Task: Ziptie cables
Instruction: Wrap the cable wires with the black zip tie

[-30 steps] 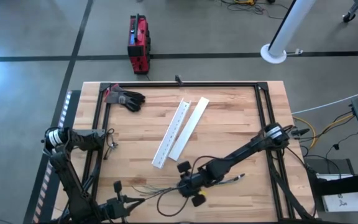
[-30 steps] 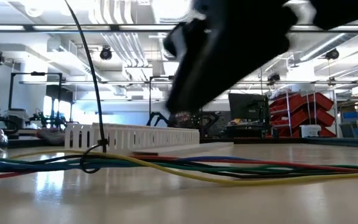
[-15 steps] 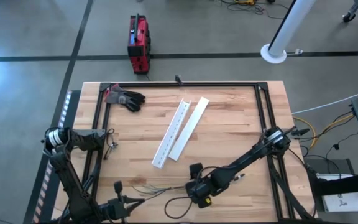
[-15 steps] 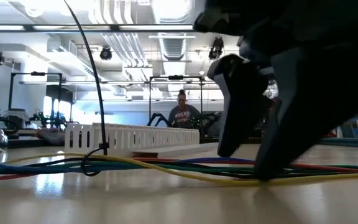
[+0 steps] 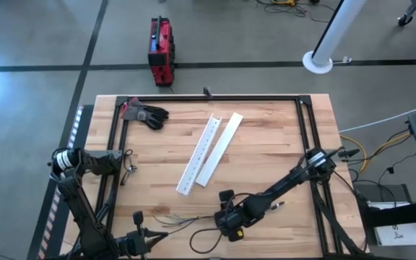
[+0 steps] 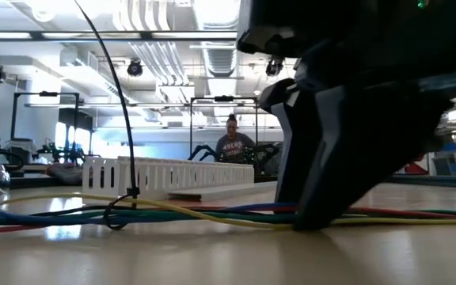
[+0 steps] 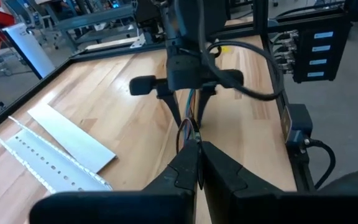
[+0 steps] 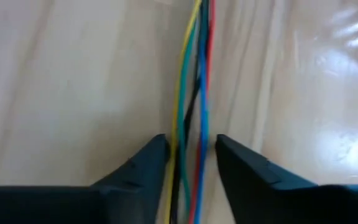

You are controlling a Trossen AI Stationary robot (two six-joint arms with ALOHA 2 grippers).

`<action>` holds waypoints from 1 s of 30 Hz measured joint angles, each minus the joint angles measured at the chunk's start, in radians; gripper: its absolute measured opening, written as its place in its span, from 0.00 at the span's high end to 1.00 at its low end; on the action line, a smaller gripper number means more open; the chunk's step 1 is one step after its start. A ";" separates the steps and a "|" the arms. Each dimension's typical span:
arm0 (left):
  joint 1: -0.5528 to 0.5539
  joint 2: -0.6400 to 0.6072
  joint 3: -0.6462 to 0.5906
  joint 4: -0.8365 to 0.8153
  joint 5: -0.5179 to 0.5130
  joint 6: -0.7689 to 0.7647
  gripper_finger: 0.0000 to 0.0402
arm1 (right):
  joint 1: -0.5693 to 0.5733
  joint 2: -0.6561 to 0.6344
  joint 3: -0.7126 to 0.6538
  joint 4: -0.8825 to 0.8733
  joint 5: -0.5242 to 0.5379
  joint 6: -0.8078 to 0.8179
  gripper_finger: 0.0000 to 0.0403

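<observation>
Two arms shared a wooden tabletop [image 5: 266, 137], the left one folded back at its near-left corner, waiting, its pincer [image 7: 196, 163] pressed shut with a thin dark strand between the tips. Two long white strips, one slotted and one plain, lay side by side near the middle, and a dark glove [image 5: 145, 113] sat at the far-left corner. Reaching in from the right edge, the right arm had its pincer [image 5: 230, 220] lowered onto the tabletop at the near edge, straddling the cables [image 8: 191, 81]. That bundle of yellow, green, black, blue and red wires ran between its two parted fingers [image 8: 143, 167], which stood just either side without yet pinching. A thin black zip tie [image 6: 121, 119] already looped the bundle farther along, its tail standing up in the low view. By my reading the step in hand was grasping the bundle; the next move called for closing evenly on all the strands so none slipped out
</observation>
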 joint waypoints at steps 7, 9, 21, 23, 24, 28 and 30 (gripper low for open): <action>0.000 0.001 0.000 0.008 0.001 0.001 1.00 | -0.008 0.002 -0.002 -0.004 0.044 -0.023 0.91; 0.000 0.001 0.000 0.008 0.001 0.005 1.00 | -0.008 0.002 0.004 -0.009 0.049 -0.028 0.96; 0.000 0.001 0.000 0.008 0.001 0.023 1.00 | -0.006 0.005 0.124 -0.095 0.065 -0.070 1.00; 0.000 0.001 0.000 0.008 0.001 0.023 1.00 | -0.006 0.005 0.120 -0.095 0.071 -0.066 0.99; 0.000 0.001 0.000 0.008 0.001 0.023 1.00 | -0.006 0.005 0.119 -0.094 0.071 -0.062 0.99; 0.000 0.001 0.000 0.008 0.001 0.023 1.00 | -0.006 0.005 0.116 -0.102 0.070 -0.041 0.93; 0.000 0.001 0.000 0.008 0.001 0.023 1.00 | -0.006 0.004 0.116 -0.122 0.068 -0.033 0.88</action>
